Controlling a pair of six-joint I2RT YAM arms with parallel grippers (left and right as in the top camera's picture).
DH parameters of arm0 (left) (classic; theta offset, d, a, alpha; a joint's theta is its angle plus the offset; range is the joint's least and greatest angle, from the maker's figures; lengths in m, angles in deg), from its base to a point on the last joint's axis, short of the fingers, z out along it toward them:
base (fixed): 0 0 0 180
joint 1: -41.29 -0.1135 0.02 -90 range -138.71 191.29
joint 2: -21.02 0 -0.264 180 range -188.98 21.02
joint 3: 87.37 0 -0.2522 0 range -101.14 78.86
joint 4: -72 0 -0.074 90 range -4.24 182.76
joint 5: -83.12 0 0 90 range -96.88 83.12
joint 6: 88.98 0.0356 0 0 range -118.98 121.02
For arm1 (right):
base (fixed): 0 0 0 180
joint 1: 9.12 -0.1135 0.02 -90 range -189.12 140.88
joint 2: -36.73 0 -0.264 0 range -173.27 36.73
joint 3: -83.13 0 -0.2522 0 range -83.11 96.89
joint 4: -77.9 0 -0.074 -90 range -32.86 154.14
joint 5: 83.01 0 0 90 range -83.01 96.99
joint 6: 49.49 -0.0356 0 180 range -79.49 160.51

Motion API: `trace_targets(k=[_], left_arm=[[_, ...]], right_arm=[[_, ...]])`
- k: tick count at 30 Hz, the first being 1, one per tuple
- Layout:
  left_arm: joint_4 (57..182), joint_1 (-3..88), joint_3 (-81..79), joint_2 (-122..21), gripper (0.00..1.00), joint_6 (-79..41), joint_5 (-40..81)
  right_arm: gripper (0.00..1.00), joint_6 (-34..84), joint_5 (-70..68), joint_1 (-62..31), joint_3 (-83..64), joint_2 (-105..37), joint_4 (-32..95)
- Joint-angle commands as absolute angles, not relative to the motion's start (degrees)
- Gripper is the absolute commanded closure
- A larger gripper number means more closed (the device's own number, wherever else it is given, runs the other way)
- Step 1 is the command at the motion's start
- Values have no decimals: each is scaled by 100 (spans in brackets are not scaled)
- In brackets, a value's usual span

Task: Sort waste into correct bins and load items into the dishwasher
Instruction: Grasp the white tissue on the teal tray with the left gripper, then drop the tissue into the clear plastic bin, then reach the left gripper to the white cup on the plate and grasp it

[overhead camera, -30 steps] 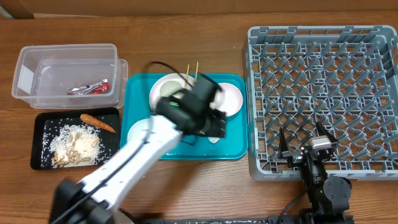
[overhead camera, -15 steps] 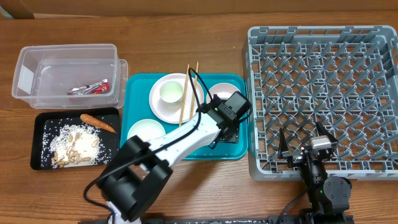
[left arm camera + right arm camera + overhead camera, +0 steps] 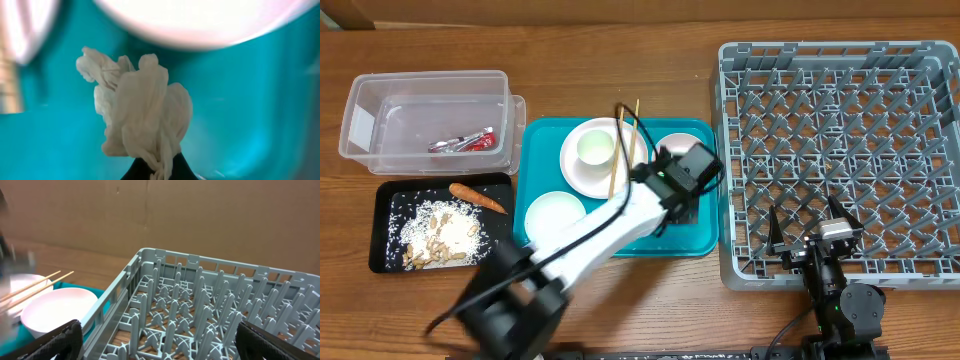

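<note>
From above, the left gripper [image 3: 678, 205] is down on the teal tray [image 3: 540, 160], just beside a bowl [image 3: 672, 148]. The plate [image 3: 582, 170], cup [image 3: 596, 148] and chopsticks [image 3: 621, 150] lie near. The wrapper [image 3: 462, 143] sits in the tub [image 3: 380, 92], and the carrot [image 3: 477, 196] and scraps [image 3: 440, 232] in the black tray [image 3: 382, 205]. The right gripper [image 3: 807, 228] hangs at the rack's [image 3: 840, 120] front edge.

The left wrist camera shows the jaws closed on the tissue [image 3: 142, 115], pinching its lower end over the teal tray.

The right wrist camera shows its fingers [image 3: 62, 340] wide apart, holding nothing, above the rack.
</note>
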State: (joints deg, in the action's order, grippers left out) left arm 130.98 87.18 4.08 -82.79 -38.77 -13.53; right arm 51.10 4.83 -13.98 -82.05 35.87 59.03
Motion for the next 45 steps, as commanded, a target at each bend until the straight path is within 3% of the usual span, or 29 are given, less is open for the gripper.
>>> trace_targets(k=[1,5,7,15,19,22,24,25,26,32,39,45], left_arm=[[13207,8611,-132,-7053,96,-3578,-2431],[13425,7993,-195,-6360,96,-3405,-3908],[13550,7127,-186,-6351,96,-3405,-4127],[13358,4371,-186,-7191,96,-3405,-2667],[13257,3503,-186,-7628,94,-3348,-2276],[13032,3077,-186,-7820,83,-3075,-2042],[12759,2994,-193,-7818,27,-2806,-2037],[12693,2996,-193,-7818,13,-2765,-2035],[12678,3003,-195,-7816,9,-2765,-2035],[13205,3158,-195,-7339,4,-2769,-1991],[15576,3169,-195,-6100,1,-1930,1834],[17069,3169,-193,-5783,5,-953,1960]], right_arm=[[0,5123,474,-1396,-8262,3628,5951],[0,5123,474,-1396,-8262,3631,5951],[0,5123,474,-1396,-8262,3631,5951],[0,5125,474,-1396,-8262,3631,5951],[0,5125,474,-1396,-8262,3631,5951],[0,5123,474,-1396,-8262,3628,5951],[0,5125,474,-1396,-8262,3631,5951],[0,5123,474,-1396,-8262,3631,5951],[0,5123,474,-1396,-8262,3631,5951],[0,5125,474,-1396,-8262,3631,5951],[0,5123,474,-1396,-8262,3631,5951],[0,5125,474,-1396,-8262,3631,5951]])
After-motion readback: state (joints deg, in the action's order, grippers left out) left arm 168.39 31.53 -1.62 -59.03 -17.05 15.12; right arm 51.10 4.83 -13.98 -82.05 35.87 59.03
